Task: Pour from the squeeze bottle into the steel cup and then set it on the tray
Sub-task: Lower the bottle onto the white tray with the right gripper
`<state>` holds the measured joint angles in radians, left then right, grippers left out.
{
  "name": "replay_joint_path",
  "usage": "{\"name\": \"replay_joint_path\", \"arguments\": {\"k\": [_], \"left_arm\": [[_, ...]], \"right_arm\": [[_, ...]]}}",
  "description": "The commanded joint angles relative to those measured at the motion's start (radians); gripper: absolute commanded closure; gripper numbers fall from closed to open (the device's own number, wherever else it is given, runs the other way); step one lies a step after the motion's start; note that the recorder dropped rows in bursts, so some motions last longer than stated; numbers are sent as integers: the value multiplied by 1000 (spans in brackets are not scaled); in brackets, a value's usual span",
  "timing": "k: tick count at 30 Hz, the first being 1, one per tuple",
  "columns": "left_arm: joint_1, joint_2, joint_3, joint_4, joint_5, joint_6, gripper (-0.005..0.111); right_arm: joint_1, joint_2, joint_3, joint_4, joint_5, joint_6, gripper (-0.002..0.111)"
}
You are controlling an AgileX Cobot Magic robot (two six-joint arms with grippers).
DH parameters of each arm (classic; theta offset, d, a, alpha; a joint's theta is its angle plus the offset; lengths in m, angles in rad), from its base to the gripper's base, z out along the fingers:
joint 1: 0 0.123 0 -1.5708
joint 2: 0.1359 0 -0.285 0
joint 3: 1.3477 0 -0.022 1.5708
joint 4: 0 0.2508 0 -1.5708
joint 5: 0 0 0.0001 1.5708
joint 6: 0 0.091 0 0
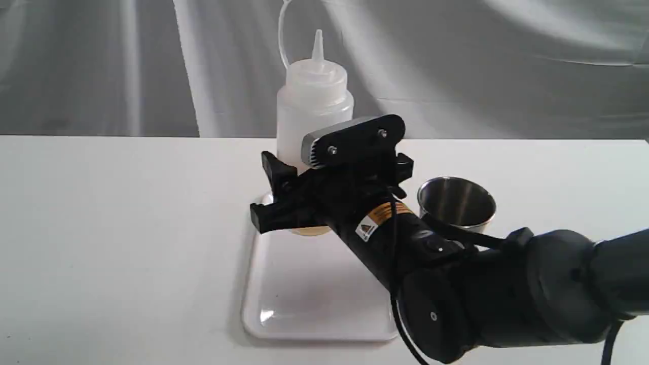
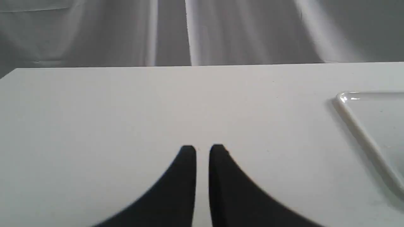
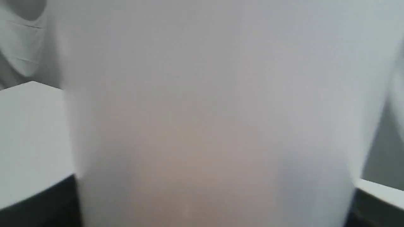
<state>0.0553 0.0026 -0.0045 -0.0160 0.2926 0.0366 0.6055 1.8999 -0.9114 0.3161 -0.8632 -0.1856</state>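
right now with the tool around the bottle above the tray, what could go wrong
The squeeze bottle looks uncapped at the nozzle; a hard squeeze from the right tool could squirt liquid. The steel cup stands right beside that arm, so a swing might knock it over. The bottle is held in the air above the tray; a loose grip could let it fall.

The squeeze bottle (image 1: 314,101) is translucent plastic, the steel cup (image 1: 456,202) brushed metal, the tray (image 1: 314,299) glossy plastic.

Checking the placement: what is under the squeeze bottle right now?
The white tray lies under the squeeze bottle. The right gripper holds the bottle in the air, so it does not rest on the tray.
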Motion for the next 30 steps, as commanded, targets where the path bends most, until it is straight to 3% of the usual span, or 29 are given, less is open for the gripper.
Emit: {"name": "replay_joint_path", "arguments": {"k": [1,9,18,30], "left_arm": [[-8,-3,4,-3,-9,-2,98],[-8,-3,4,-3,-9,-2,98],[-8,-3,4,-3,-9,-4,98],[-8,-3,4,-1,-9,0,98]], "right_arm": [[3,-7,-4,90,-24,-24,108],[27,61,-4,88,-65,-155,108],[91,156,-4,181,-176,-146,108],[93,226,-11,262,-217,-93,108]]}}
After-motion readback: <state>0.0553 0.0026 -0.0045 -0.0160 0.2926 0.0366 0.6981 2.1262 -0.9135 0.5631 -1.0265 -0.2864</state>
